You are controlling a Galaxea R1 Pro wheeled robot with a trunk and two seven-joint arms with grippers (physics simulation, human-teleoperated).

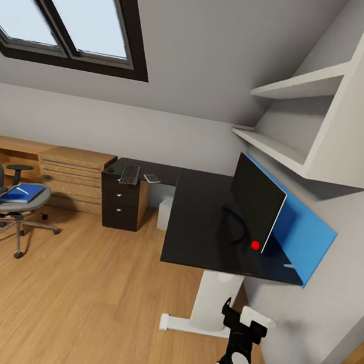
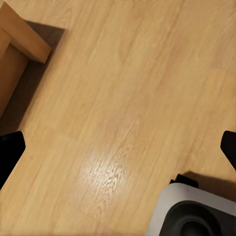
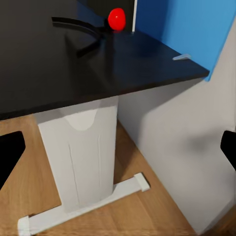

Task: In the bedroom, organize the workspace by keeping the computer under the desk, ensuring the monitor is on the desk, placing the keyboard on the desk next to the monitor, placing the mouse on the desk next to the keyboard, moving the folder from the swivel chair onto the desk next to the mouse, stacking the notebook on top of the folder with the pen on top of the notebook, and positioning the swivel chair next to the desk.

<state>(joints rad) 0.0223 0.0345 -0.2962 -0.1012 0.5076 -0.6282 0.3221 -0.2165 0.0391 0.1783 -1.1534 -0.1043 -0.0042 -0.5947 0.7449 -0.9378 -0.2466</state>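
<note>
Right end effector gapes beside the desk; monitor edge-on, computer half-hidden.

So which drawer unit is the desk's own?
The black drawer unit under the desk, beneath the keyboard; the light-wood chest beside it stands separate.

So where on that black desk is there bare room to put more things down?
The desk has a wide bare stretch on its near wing, between the monitor and the front edge. The far wing is busier: the keyboard and the notebook lie there, with a bare gap between the notebook and the corner.
</note>
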